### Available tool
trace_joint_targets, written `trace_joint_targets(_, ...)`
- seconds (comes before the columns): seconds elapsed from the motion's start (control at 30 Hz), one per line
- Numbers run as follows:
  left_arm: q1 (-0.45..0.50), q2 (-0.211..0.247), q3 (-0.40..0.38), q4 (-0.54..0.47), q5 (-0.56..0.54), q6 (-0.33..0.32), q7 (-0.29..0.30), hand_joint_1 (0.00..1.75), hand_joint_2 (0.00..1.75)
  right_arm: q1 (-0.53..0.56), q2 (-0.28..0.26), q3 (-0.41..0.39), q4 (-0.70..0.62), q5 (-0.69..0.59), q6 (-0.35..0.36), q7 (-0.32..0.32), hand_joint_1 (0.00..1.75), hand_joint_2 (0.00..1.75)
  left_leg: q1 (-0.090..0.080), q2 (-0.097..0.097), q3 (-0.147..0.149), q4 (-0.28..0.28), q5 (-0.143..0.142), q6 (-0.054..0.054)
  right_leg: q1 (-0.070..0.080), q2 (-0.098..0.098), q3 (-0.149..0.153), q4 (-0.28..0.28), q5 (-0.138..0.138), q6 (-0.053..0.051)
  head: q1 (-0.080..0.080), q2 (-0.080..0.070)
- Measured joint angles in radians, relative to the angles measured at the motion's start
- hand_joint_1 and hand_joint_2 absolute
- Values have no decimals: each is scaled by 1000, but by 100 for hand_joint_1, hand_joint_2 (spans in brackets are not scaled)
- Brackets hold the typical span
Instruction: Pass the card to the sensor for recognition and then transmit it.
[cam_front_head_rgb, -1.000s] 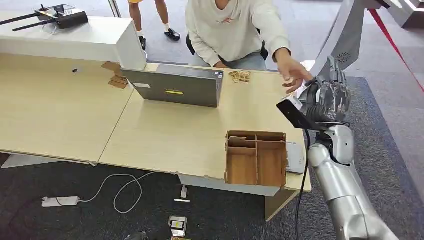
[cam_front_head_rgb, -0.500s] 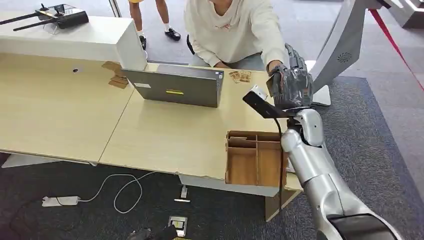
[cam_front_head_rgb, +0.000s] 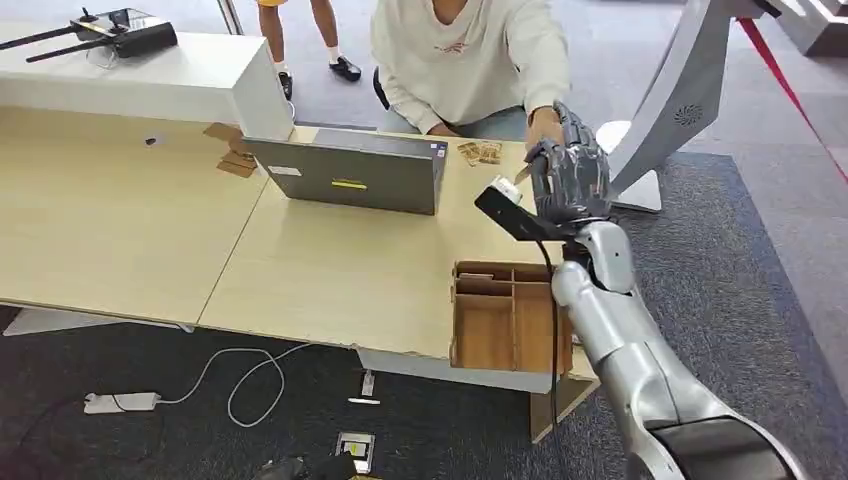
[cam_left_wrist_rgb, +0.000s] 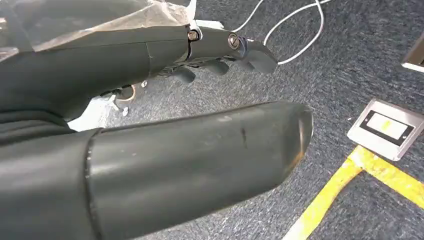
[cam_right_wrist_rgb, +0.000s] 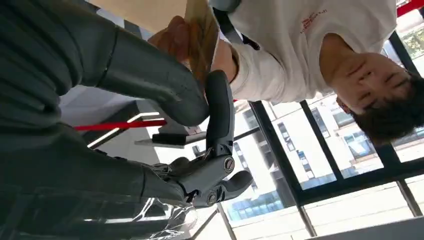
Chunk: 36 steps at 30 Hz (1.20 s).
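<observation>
Right robot hand (cam_right_wrist_rgb: 165, 100) pinches the card (cam_right_wrist_rgb: 202, 35) beside a person's hand (cam_right_wrist_rgb: 172, 37); left robot hand (cam_left_wrist_rgb: 165, 125) hangs open, holding nothing.

One wooden desk (cam_front_head_rgb: 330, 270) spans the head view. On it stand one open grey laptop (cam_front_head_rgb: 345, 172) at about 11 o'clock and one wooden divided tray (cam_front_head_rgb: 512, 315) at 5 o'clock, with four compartments showing. One white cabinet (cam_front_head_rgb: 140, 80) at 10 o'clock carries one black remote controller (cam_front_head_rgb: 125, 30). Two people appear at 12 o'clock: one seated person in a white sweatshirt (cam_front_head_rgb: 465, 60) and one standing person's legs (cam_front_head_rgb: 300, 35). One white power strip (cam_front_head_rgb: 120, 402) lies on the carpet at 8 o'clock. One card (cam_right_wrist_rgb: 201, 37) is in the right wrist view.
</observation>
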Motion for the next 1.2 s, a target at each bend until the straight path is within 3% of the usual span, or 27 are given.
trace_joint_targets(0.33, -1, 0, 0, 0, -8, 0, 0, 0, 0, -14, -8, 0, 23, -20, -79, 7, 0, 175, 0, 0, 0, 0, 0, 0, 0, 0, 0, 0, 0, 0, 0, 0)
trace_joint_targets(0.5, 9, 0, 3, 0, 0, 13, -6, 0, 0, -56, -64, -15, 22, -71, -108, 17, 0, 175, 0, 0, 0, 1, 0, 0, 0, 0, 0, 0, 0, 0, 0, 0)
trace_joint_targets(0.63, 23, 1, 6, 1, 0, 21, -6, 0, 0, -86, -157, -55, 22, -120, -124, 29, 0, 175, -1, 0, 1, 3, 0, 1, -1, 0, -1, -2, 0, 0, 0, 0)
trace_joint_targets(0.97, 33, 10, 29, 2, -18, 7, 16, 0, 0, -16, -533, -302, 17, -359, -132, -82, 0, 175, -3, -2, -1, 4, -3, 5, -3, -1, 1, -3, 0, 3, 0, 0)
trace_joint_targets(1.1, 37, 15, 48, 2, 2, 13, 7, 0, 0, 55, -608, -399, 19, -401, -132, -92, 0, 175, -3, 0, -1, 4, -4, 5, -3, 1, 0, -3, 0, 3, 0, 0)
trace_joint_targets(1.2, 42, 15, 65, 2, 28, 21, -2, 0, 0, 118, -629, -461, 24, -378, -132, -68, 0, 175, -2, 0, -1, 4, -4, 5, -2, 1, 0, -3, 0, 3, 0, 0)
